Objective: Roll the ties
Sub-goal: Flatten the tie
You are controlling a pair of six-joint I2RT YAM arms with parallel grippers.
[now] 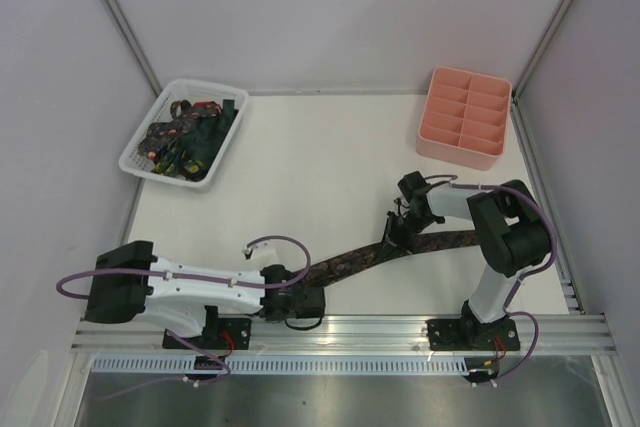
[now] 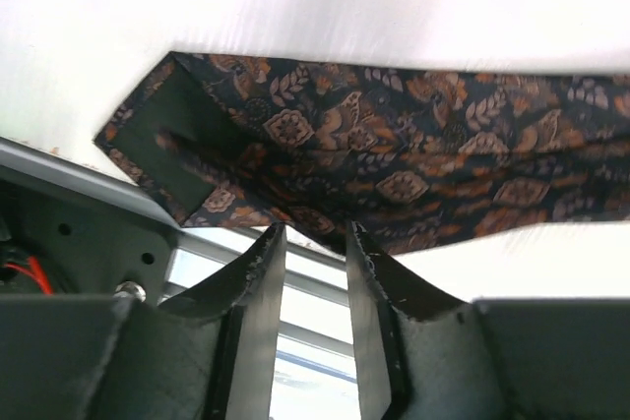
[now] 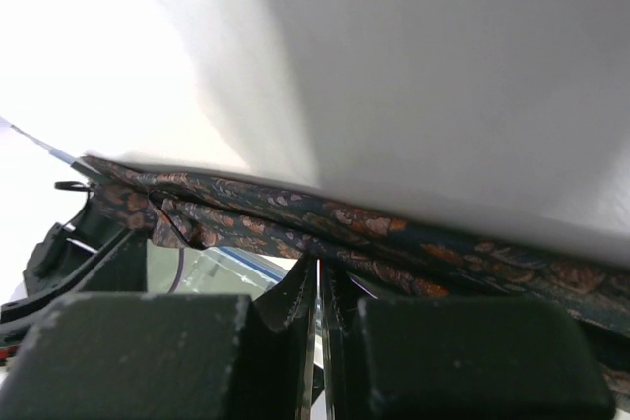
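Note:
A brown patterned tie [image 1: 360,257] lies stretched across the near part of the white table, from my left gripper to my right one. My left gripper [image 1: 315,297] sits at the tie's wide end by the front edge. In the left wrist view the left gripper [image 2: 313,233] stands open, with daylight between its fingers and the tie [image 2: 394,154] just past the tips. The tie's pointed end is turned over and shows dark lining. My right gripper [image 1: 393,236] is further along the tie. In the right wrist view the right gripper [image 3: 320,265] is shut on the tie's [image 3: 345,218] edge.
A white lattice basket [image 1: 135,152] at the back left holds several more ties [image 1: 190,137], dark green with coloured marks. A pink compartment tray [image 1: 462,147] stands at the back right. An aluminium rail [image 1: 400,325] runs along the front edge, right beside the left gripper.

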